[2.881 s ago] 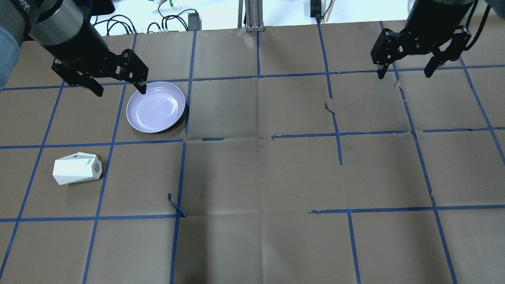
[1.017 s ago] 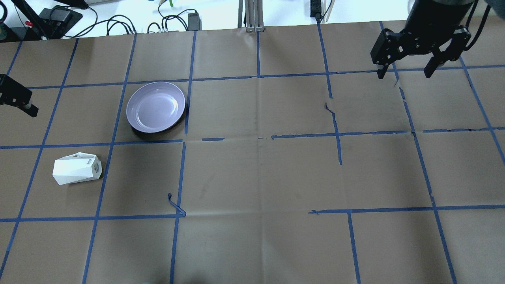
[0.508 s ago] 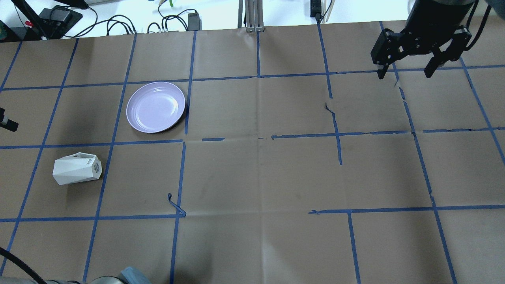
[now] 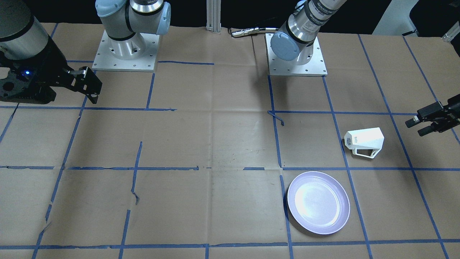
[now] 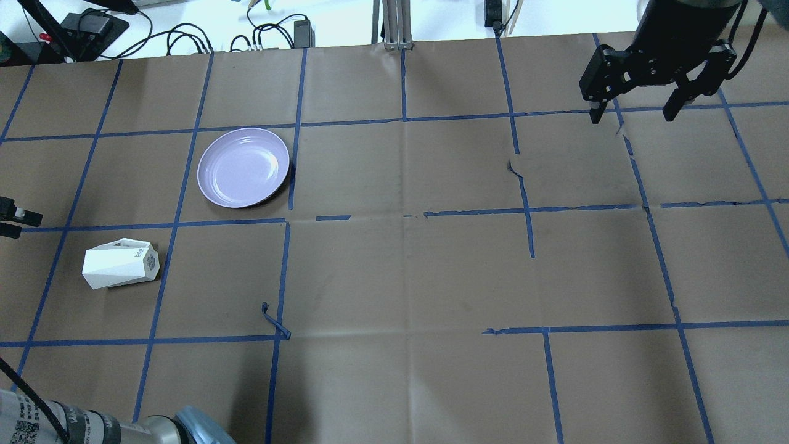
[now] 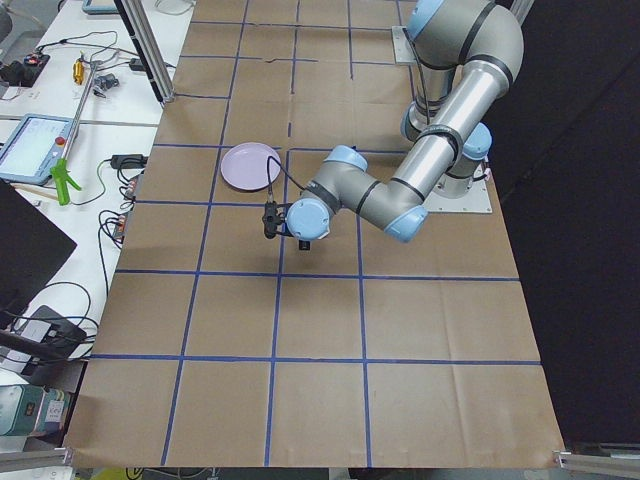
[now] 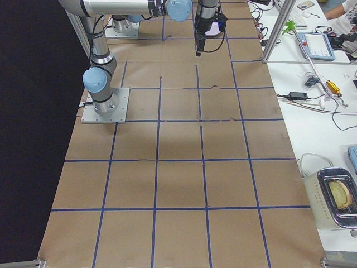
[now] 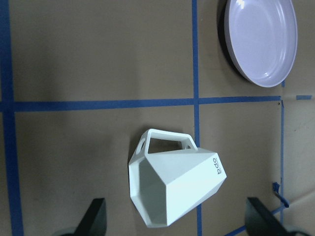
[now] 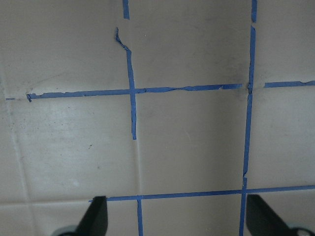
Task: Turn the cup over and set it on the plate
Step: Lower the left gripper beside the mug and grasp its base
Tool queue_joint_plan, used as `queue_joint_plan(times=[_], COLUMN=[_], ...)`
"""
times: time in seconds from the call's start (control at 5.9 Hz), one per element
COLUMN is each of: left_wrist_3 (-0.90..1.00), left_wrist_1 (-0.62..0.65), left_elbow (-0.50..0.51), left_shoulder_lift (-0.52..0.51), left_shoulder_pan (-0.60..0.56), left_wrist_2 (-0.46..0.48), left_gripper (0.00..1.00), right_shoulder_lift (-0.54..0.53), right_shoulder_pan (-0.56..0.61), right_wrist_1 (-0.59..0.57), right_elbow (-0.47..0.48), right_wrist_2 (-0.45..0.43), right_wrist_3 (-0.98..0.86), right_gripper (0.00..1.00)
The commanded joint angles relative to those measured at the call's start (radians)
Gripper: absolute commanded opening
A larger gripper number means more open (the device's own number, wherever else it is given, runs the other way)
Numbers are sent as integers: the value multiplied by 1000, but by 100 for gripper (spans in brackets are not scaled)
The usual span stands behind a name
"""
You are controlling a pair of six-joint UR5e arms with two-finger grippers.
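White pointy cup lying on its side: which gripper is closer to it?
Left. The left gripper hovers open just beside the white faceted cup; the right gripper hangs far across the brown table.

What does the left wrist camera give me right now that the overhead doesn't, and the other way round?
Only the left wrist view: the open mouth and hollow inside of the cup, and the left gripper with its fingertips spread wide at the bottom of the view.
Only the overhead view: the right gripper, open over the far right of the table, and the whole plate, which the wrist view cuts off at its top edge.
Both: the cup lying on its side, handle toward the plate, and the plate bare and apart from the cup.
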Motion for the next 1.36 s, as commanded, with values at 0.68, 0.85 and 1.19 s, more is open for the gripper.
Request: queue_joint_plan(times=[0.68, 0.85, 1.19], left_wrist_3=[324, 337, 349], left_wrist_1=[-325, -359, -375], left_elbow=[-4, -4, -1], left_shoulder_lift=[-205, -223, -248], left_shoulder_pan=[61, 61, 50], left_wrist_2=[-158, -155, -155], left_gripper=[98, 98, 84], right_shoulder_lift=[0, 0, 0], right_shoulder_pan=[0, 0, 0], right_wrist_1=[0, 0, 0], right_elbow=[0, 0, 0], right_wrist_2=[0, 0, 0], right_wrist_3=[0, 0, 0], right_gripper=[100, 100, 100])
